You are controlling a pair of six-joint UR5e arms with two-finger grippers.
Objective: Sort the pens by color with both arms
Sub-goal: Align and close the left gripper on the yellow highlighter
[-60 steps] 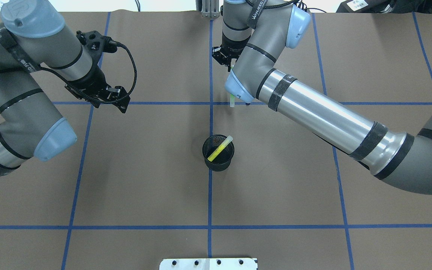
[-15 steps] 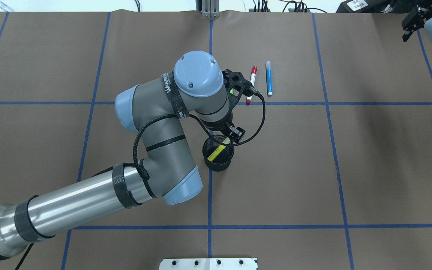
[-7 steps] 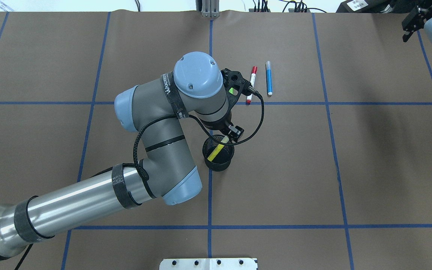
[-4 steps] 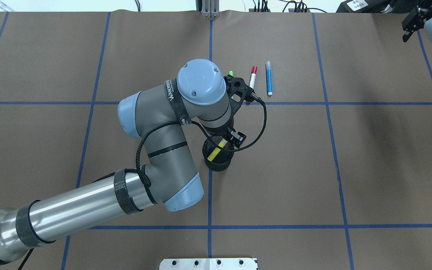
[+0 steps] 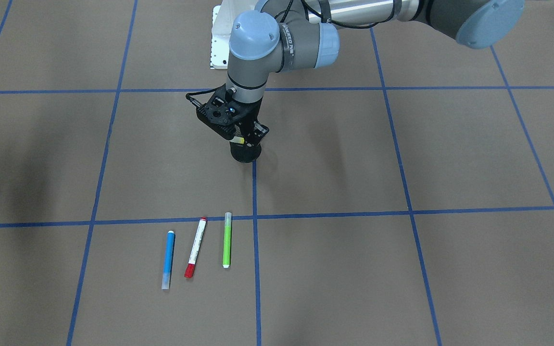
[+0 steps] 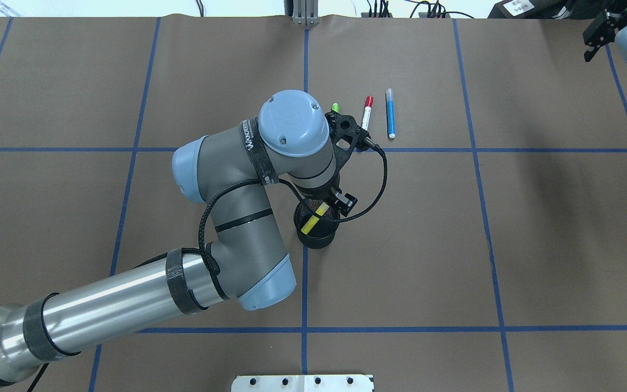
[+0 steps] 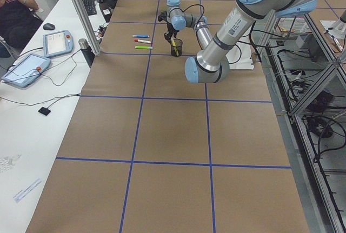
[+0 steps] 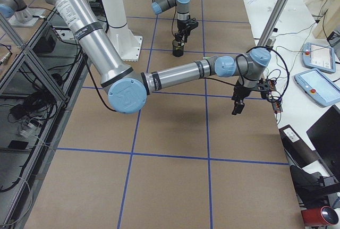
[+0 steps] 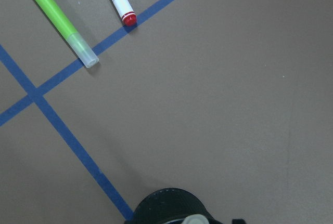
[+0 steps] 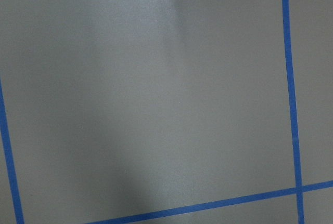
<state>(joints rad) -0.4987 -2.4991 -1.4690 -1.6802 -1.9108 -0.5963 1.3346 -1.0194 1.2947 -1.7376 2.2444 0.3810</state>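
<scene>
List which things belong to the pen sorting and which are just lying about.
Job: blue pen, red-capped pen, green pen, yellow pen, black mesh cup, left gripper, right gripper.
Lying about: tablets, mouse.

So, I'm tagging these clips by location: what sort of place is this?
Most likely a robotics lab or data-collection cell. The left arm and right arm reach over a table papered brown and gridded with blue tape, and control pendants lie on a white side bench beside aluminium framing.
</scene>
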